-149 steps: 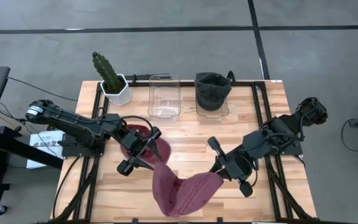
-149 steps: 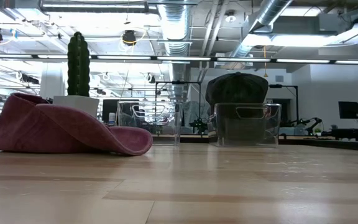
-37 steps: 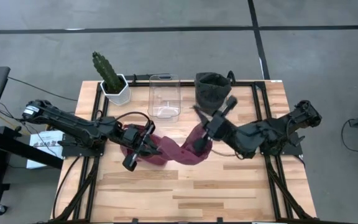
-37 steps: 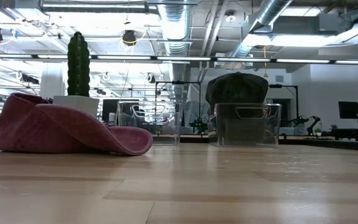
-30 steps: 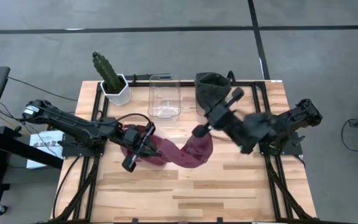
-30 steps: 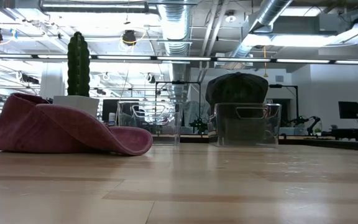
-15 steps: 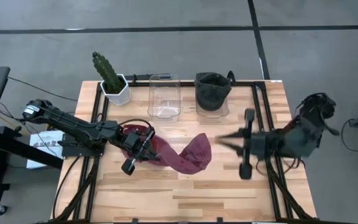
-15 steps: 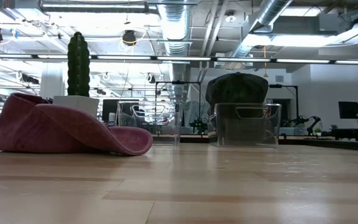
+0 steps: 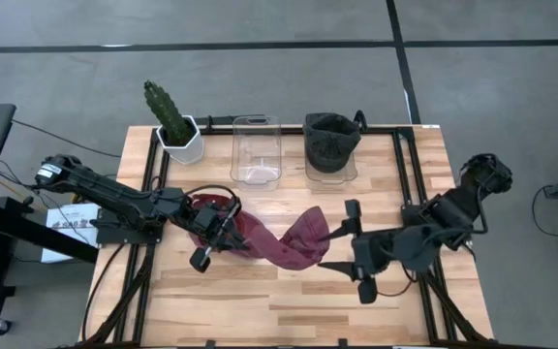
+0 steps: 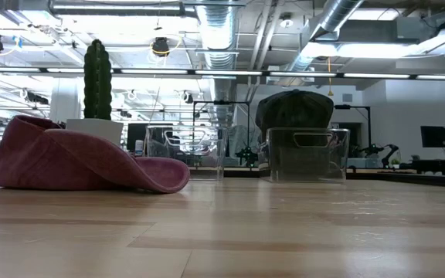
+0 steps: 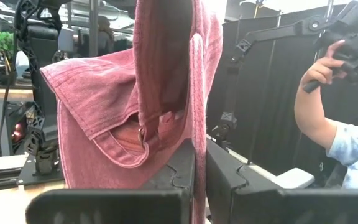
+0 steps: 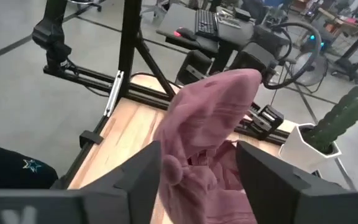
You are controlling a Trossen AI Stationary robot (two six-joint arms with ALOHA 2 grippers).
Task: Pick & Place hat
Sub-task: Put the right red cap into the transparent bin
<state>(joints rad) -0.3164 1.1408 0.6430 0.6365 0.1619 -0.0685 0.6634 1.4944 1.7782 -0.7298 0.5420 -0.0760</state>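
Maroon hat (image 9: pixel 284 242) held up over mid-table, one end clamped in the left gripper (image 9: pixel 223 233), right gripper (image 9: pixel 342 244) just beside its other end, fingers spread apart, nothing held, clear bin (image 9: pixel 256 150) behind.

Bare table (image 9: pixel 289 296) along the near edge — cactus (image 9: pixel 168 114), clear bin (image 9: pixel 257 150) (empty) and dark-hat bin (image 9: pixel 331 145) line the far edge.
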